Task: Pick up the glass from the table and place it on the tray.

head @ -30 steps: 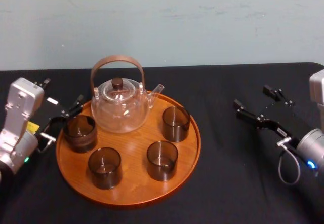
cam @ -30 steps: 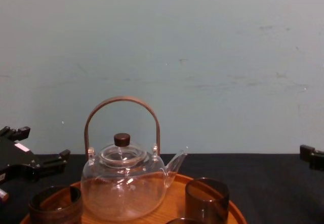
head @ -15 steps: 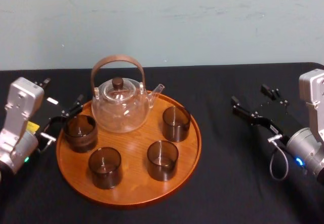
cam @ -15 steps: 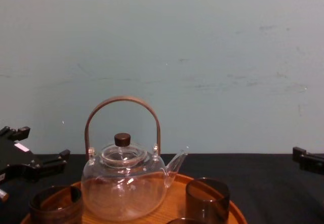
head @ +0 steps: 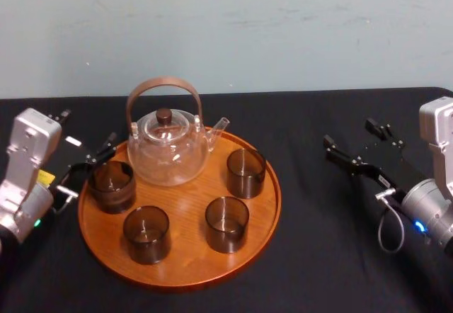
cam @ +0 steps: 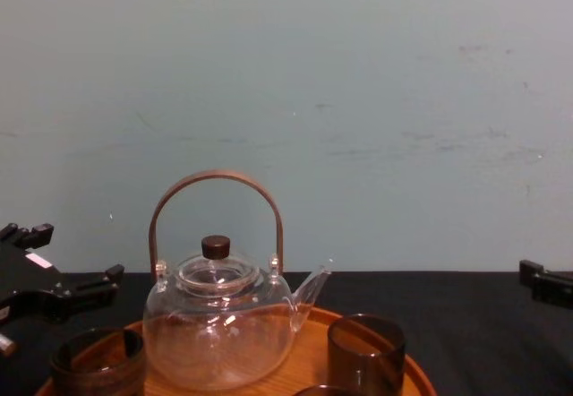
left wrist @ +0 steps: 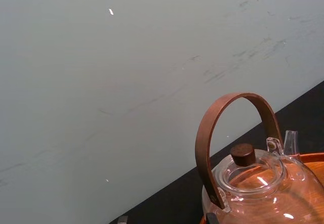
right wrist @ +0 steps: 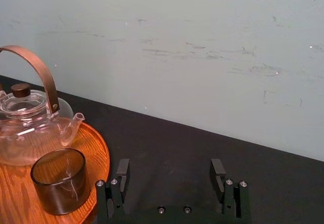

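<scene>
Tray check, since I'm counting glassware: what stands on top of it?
On the tray stand a glass teapot and four dark glasses. The wood directly beneath their bases is covered.

The round light-brown wooden tray shows grain; plain black cloth table; smoky dark-brown glass cups; clear glass teapot, brown handle; pale blue-green wall

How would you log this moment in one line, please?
left gripper: open beside leftmost glass | leftmost glass: on tray | right gripper: open above table
</scene>
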